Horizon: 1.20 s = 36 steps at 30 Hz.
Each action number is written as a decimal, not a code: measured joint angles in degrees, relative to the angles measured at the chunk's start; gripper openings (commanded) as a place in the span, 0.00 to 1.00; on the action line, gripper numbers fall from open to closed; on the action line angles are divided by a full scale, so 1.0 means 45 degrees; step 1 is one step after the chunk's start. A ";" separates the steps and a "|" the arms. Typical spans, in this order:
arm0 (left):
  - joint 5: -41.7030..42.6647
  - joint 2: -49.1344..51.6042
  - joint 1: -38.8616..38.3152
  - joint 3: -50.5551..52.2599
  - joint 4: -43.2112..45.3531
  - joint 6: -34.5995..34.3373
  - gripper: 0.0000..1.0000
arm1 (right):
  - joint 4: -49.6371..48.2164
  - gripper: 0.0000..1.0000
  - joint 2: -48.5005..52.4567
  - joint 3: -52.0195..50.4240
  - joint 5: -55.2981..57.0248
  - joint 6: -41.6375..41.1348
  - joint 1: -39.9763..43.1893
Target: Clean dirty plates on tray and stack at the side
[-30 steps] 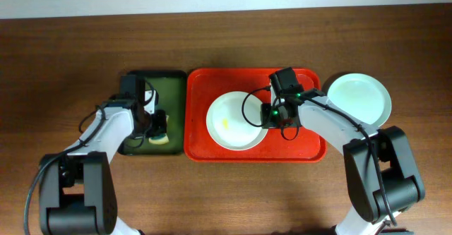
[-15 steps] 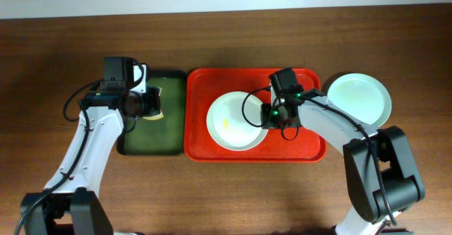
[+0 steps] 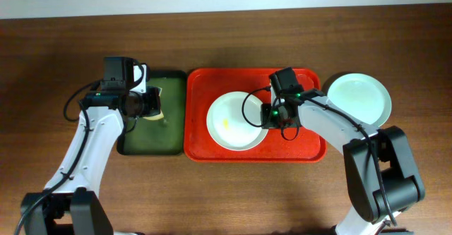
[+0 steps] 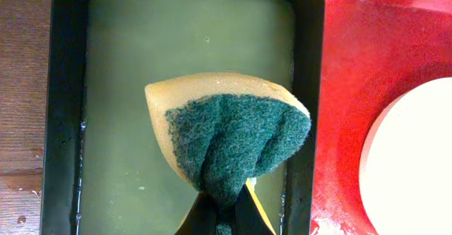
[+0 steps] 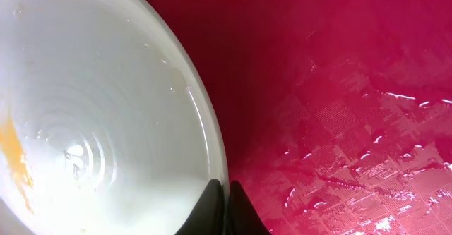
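A white plate (image 3: 234,121) with a small yellow smear lies in the red tray (image 3: 304,145). My right gripper (image 3: 268,115) is shut on the plate's right rim; the wrist view shows the jaws (image 5: 222,193) pinching the rim (image 5: 205,133), with the smear at the left. A pale green plate (image 3: 359,98) lies on the table right of the tray. My left gripper (image 3: 157,102) is shut on a yellow sponge with a green scouring face (image 4: 229,136), held above the dark green tray (image 4: 67,108). A blue plate is not in view.
The dark green tray (image 3: 141,140) holds cloudy water and sits against the red tray's left side. The red tray's floor (image 5: 353,108) is wet. Brown wooden table all around.
One second ago my left gripper was low in the dark green tray. It has since lifted with the sponge and moved toward the tray's far end. The right arm has not moved.
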<state>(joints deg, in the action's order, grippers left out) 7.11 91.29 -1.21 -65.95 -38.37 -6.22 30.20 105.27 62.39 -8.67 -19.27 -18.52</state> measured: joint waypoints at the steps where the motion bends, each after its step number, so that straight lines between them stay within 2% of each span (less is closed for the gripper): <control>1: 0.0000 0.0000 0.0000 0.0000 0.0000 0.0000 0.00 | 0.0000 0.04 0.0000 0.0000 0.0000 -0.0005 0.0000; 5: 0.0005 0.0000 -0.0175 0.0000 0.0000 0.0000 0.00 | 0.0000 0.04 0.0000 0.0000 0.0000 -0.0005 0.0000; 13: 0.0000 0.0151 -0.1807 0.0000 0.0321 0.0000 0.00 | 0.0335 0.04 0.0000 0.0005 -0.0389 -0.0287 -0.0015; 20: 0.0000 0.0933 -0.2351 0.0000 0.0321 0.0000 0.00 | 0.0588 0.04 0.0000 0.0010 -0.0486 -0.1054 -0.0588; 24: -0.0661 0.1059 -0.2380 -0.1078 -0.1389 0.0000 0.00 | 0.0476 0.04 0.0000 0.0010 -0.0534 -0.1486 -0.0787; 26: -0.1477 0.1064 -0.2399 -0.2123 -0.1418 0.0000 0.00 | 0.0413 0.04 0.0000 0.0010 -0.0539 -0.1729 -0.0801; 29: -0.1933 0.1078 -0.2555 -0.2312 -0.1491 -0.0049 0.00 | 0.0228 0.04 0.0000 -0.0005 -0.0539 -0.1778 -0.0801; 33: -0.1632 0.1671 -0.3623 -0.2312 -0.1744 -0.0107 0.00 | -0.0359 0.04 -0.0005 -0.0262 -0.0622 -0.2628 -0.0801; 36: -0.0971 0.2662 -0.4561 -0.2307 -0.1768 -0.0899 0.00 | -0.0491 0.04 -0.0049 -0.0393 -0.0675 -0.2909 -0.0801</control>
<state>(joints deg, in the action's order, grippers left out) 2.74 103.26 -21.74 -76.34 -46.33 -10.26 27.99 105.06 60.62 -11.70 -32.36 -22.13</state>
